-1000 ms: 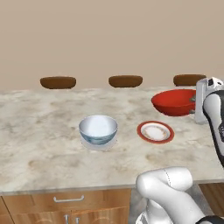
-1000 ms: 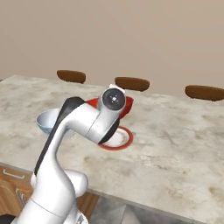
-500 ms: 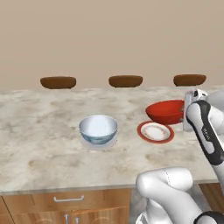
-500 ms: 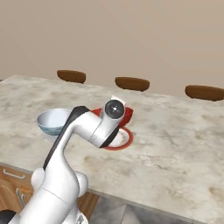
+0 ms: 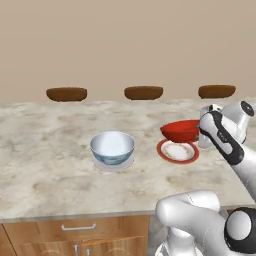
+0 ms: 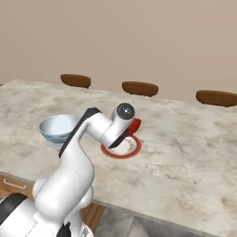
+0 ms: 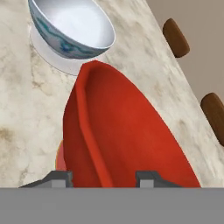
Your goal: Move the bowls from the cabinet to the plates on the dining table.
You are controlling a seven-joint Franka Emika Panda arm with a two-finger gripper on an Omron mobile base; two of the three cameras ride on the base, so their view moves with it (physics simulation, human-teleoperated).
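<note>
1. Wide beige marble-patterned dining table (image 5: 50,165) spans the scene, with light wooden drawers and silver handles below its front edge.
2. White bowl with blue-green pattern outside (image 5: 112,147) sits upright on the pale whitish flat round plate (image 5: 104,164), left of centre in the left base view. In the hand view the same bowl (image 7: 70,26) rests on that plate (image 7: 46,54), the plate rim showing around its foot.
3. Plain glossy red round bowl (image 5: 181,130) hangs tilted in the air just above the red-rimmed flat round plate (image 5: 177,151); a gap shows between bowl and plate, so they are apart.
4. Two-finger gripper (image 7: 104,178) is clamped on the red bowl's rim: in the hand view one dark finger tip stands outside the wall and one inside it, with the red bowl (image 7: 118,135) running away from the tips.
5. In the right base view the red bowl (image 6: 134,125) peeks out behind the white arm's wrist, over the red plate (image 6: 121,149).
6. Three dark brown oval discs (image 5: 143,92) stand along the table's far edge, well apart from the plates.
</note>
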